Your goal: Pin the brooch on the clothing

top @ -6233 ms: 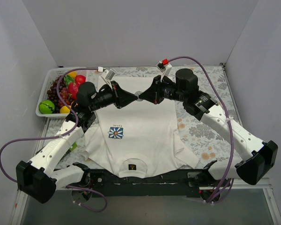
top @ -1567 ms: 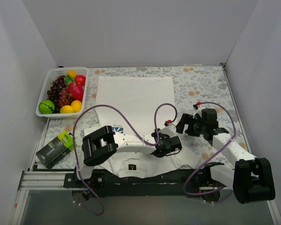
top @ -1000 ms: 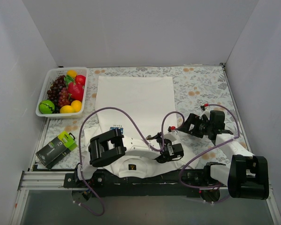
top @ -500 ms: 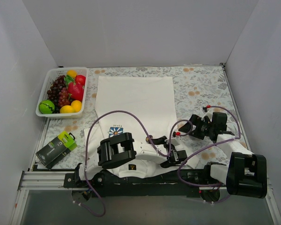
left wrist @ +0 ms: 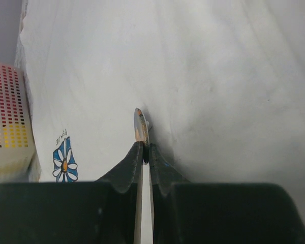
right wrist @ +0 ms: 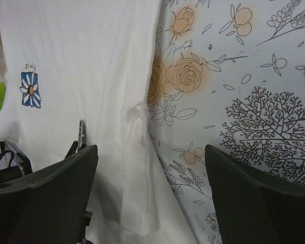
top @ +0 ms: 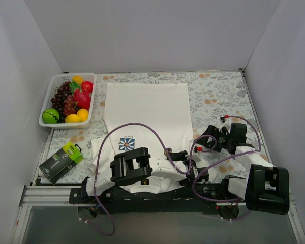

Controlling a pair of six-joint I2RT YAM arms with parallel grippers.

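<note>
Above the far half of the flat white cotton T-shirt (top: 147, 104) and the flower-print table (top: 218, 91) there was open room. Near the front, the black-and-white left arm (top: 137, 168), purple cable loops (top: 142, 124) and right arm (top: 229, 138) crowded the way. A white plastic fruit basket (top: 46, 104) blocked the far left.

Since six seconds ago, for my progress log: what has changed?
Both arms drew back from the T-shirt's far end to its near end; the left fingers pinch the brooch edge-on over it, the right fingers open alongside. T-shirt and fruit basket stayed.
</note>
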